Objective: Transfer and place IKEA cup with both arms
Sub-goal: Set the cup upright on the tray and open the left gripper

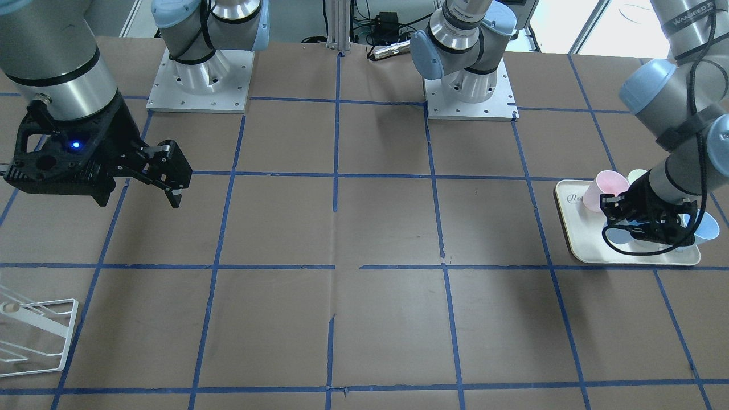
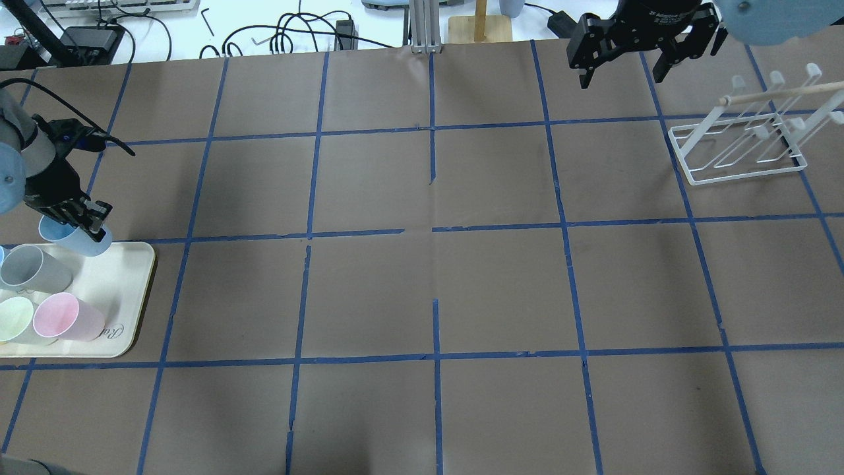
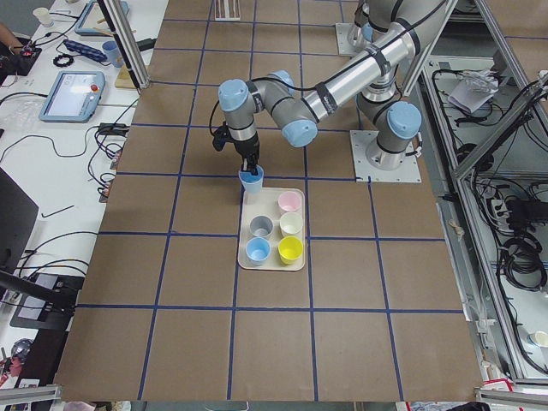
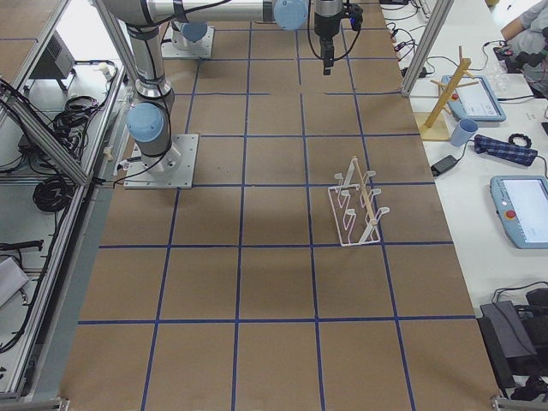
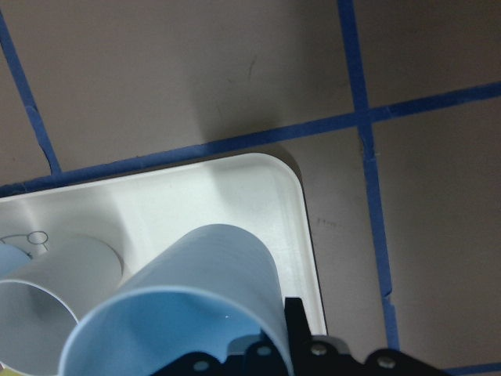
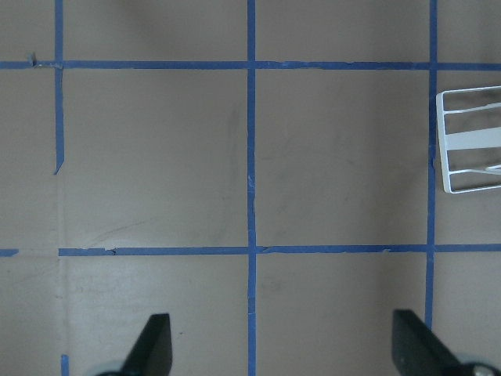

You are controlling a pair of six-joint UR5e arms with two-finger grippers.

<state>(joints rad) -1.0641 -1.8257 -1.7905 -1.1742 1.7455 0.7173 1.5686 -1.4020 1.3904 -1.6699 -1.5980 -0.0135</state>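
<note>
We see the IKEA cup (image 2: 74,239), the small light-blue one, at the far corner of the white tray (image 2: 125,284), the corner away from the robot and closest to the middle of the table (image 2: 435,284). The cup leans over to one side. We cannot tell if its bottom touches the tray. The left gripper (image 2: 82,218) comes down from above and pinches the rim of the cup, so it has a firm hold on it. Just beside the held cup stands the grey cup (image 2: 33,267), and past that one is the other light-blue cup (image 3: 257,250). The pink cup (image 2: 66,316), a pale cream cup (image 3: 292,224) and a yellow cup (image 3: 289,250) stand in a row on the side of the tray closer to the robot. All of these cups stand up straight with their mouths up. Blue tape lines cut the brown table into big squares. Far away on the other side, the right gripper (image 6: 286,352) hangs high over the table with its two fingers spread wide and nothing between them. A white wire rack (image 2: 738,135) sits on the table near that gripper, well apart from the tray.
</note>
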